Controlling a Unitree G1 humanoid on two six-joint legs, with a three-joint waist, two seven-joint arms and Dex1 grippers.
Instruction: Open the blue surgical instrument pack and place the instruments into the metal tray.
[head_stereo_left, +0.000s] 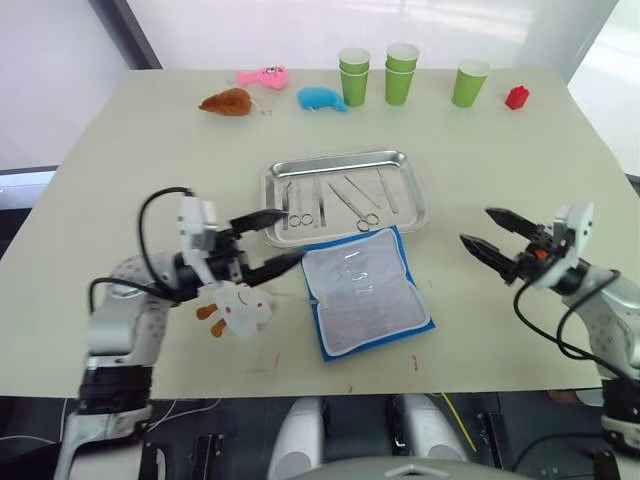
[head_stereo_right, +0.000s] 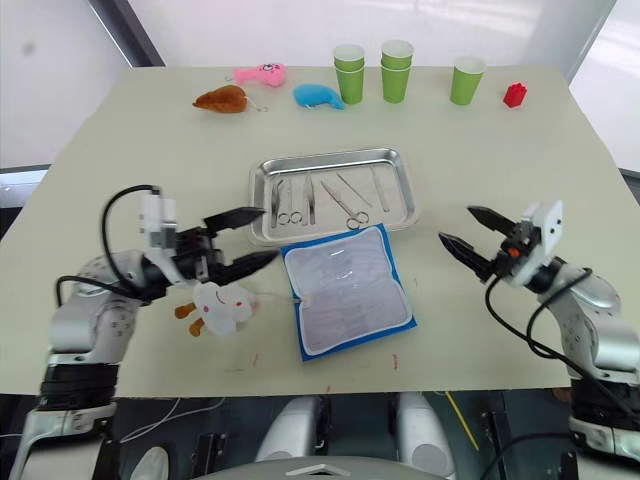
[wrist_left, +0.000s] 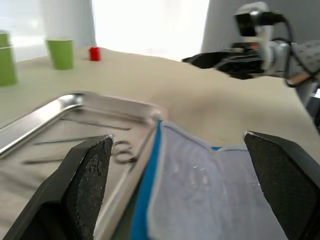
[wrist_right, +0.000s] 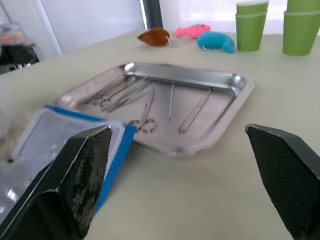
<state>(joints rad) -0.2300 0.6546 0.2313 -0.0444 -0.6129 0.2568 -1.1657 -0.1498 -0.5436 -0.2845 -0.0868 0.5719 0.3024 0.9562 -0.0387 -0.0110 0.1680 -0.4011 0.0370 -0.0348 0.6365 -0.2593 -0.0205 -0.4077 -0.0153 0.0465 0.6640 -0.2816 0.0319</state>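
The blue surgical instrument pack (head_stereo_left: 366, 292) lies open and flat at the table's front centre, white lining up, its far edge against the metal tray (head_stereo_left: 413, 194). Several silver instruments (head_stereo_left: 340, 203), scissors and forceps among them, lie inside the tray. My left gripper (head_stereo_left: 276, 241) hovers open just left of the pack, near the tray's front left corner, holding nothing. Out to the right of the pack my right gripper (head_stereo_left: 489, 233) is open and empty, pointing toward the tray. The right wrist view shows the tray (wrist_right: 240, 90) and the pack (wrist_right: 55, 137).
A white plush toy (head_stereo_left: 240, 308) with orange feet lies under my left gripper. Along the far edge sit a brown plush (head_stereo_left: 227, 102), a pink plush (head_stereo_left: 264, 76), a small blue plush (head_stereo_left: 322, 99), green cups (head_stereo_left: 402, 72) and a red block (head_stereo_left: 516, 97).
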